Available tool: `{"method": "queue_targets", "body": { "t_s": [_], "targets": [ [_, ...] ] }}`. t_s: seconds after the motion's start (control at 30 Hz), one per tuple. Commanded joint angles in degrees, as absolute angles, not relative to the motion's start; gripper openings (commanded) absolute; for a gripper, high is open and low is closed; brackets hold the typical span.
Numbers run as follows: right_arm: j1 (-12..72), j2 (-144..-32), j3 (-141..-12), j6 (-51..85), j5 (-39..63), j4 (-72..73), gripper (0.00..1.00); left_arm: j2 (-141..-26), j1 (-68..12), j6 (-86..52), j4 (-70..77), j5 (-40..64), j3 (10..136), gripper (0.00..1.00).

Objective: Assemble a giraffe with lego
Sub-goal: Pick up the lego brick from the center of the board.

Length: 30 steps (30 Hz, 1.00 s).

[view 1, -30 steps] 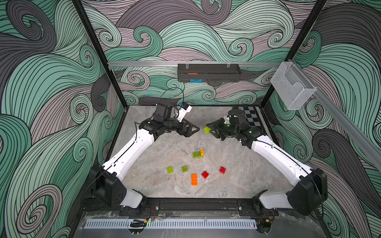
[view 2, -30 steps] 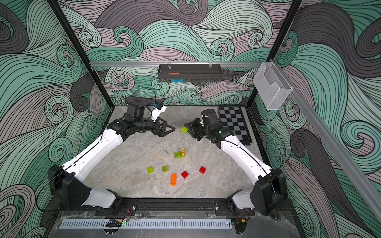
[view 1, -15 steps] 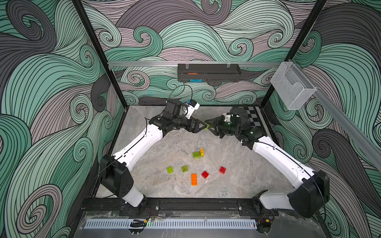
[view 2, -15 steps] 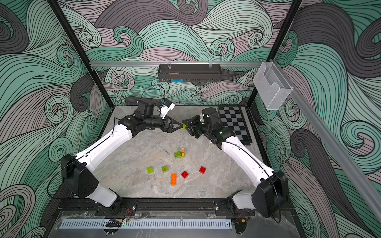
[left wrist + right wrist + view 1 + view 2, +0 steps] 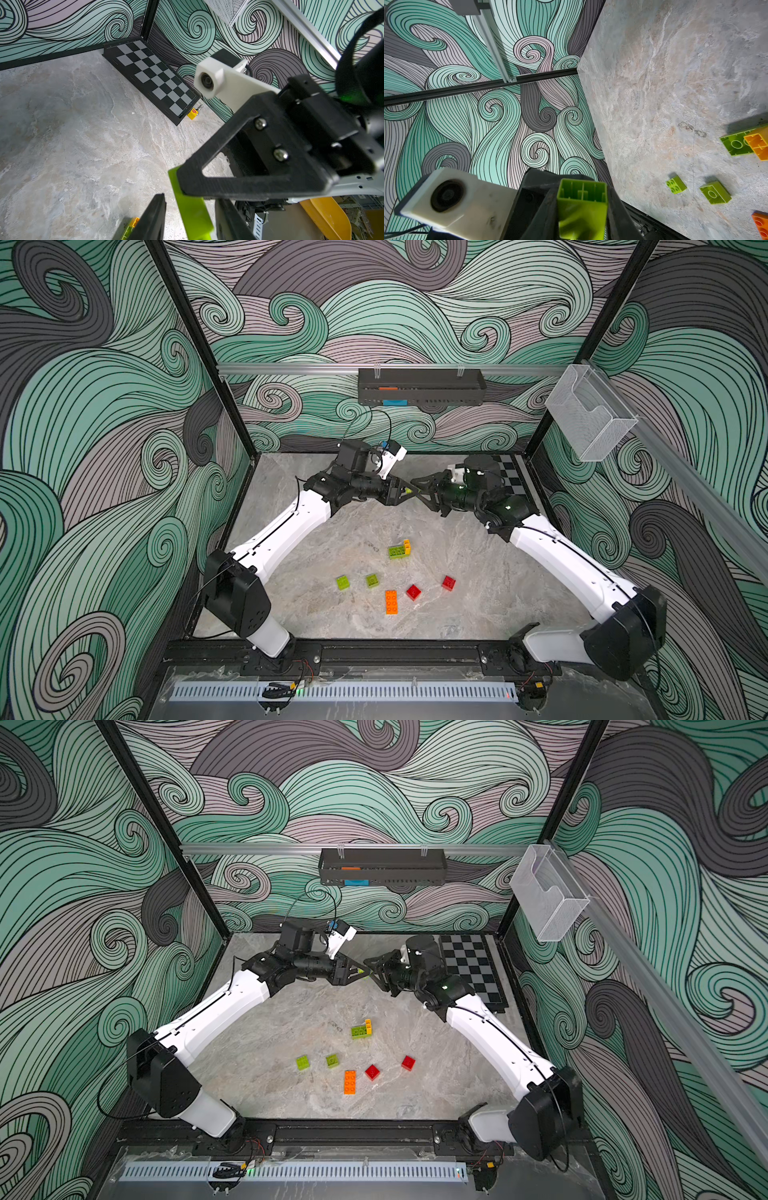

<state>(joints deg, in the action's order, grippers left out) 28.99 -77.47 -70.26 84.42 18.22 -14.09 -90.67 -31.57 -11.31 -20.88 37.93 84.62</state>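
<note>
Since a second ago the left gripper (image 5: 404, 492) has swung in across the back of the table (image 5: 332, 531) to meet the right gripper (image 5: 417, 489), and its jaws have narrowed; the two now stand tip to tip, raised off the marble top. Between them is a green brick (image 5: 582, 205): lime, chunky, its hollow ribbed underside turned to the right wrist camera. The right jaws are clamped on two of its sides; the left jaws stand slightly apart on either side of its other end, a sliver of table showing between one finger (image 5: 154, 216) and the brick.

The loose bricks have not shifted. A green-yellow pair (image 5: 398, 551) lies joined, on its side, mid-table. Nearer the front lie two small green bricks (image 5: 343, 582), (image 5: 372, 580), a long orange brick (image 5: 391, 601) and two red bricks (image 5: 413, 591), (image 5: 449, 582), none touching another.
</note>
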Motion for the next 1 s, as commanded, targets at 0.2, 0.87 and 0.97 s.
{"method": "queue_targets", "body": {
  "t_s": [0.2,0.87,0.97],
  "targets": [
    [29.45,-75.29,-70.76,81.00,18.69,-12.48,0.27,-90.42,-32.10,-12.43,-19.03,39.46,84.82,0.00],
    [25.99,-66.50,-69.63,32.04,44.33,-11.38,0.61,-75.02,-23.76,-6.01,-18.86,74.15,73.30,0.00],
    [26.10,-68.93,-71.85,31.60,49.75,-11.06,0.51,-74.96,-23.47,-5.03,-19.99,75.75,74.36,0.00]
  ]
}}
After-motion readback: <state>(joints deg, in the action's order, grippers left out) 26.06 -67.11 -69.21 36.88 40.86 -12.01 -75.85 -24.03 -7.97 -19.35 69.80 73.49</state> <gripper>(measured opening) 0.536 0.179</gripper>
